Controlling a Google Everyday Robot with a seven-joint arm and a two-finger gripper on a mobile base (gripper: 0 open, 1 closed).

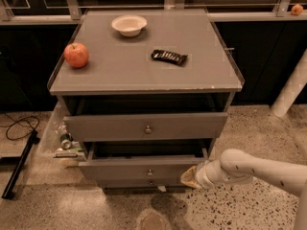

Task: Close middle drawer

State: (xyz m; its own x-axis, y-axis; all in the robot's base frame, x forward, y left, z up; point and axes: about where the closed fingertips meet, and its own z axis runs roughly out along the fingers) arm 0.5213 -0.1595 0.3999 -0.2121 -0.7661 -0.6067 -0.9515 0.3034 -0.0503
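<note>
The grey cabinet [144, 75] has three drawers. The middle drawer [124, 169] stands a little way out, and its dark inside shows above its flat grey front with a small round knob [149, 172]. My gripper [191, 177], at the end of the white arm [259, 169] that comes in from the right, is against the right end of the middle drawer's front. The top drawer [110, 126] also stands slightly out. Only a sliver of the lowest drawer [149, 181] shows below.
On the cabinet top lie a red apple [76, 55], a white bowl [129, 25] and a dark snack bar [169, 57]. A clear bin with cans [62, 140] stands left of the cabinet. A black stand [19, 164] and a cable [19, 126] lie on the floor. A white post [292, 87] stands at right.
</note>
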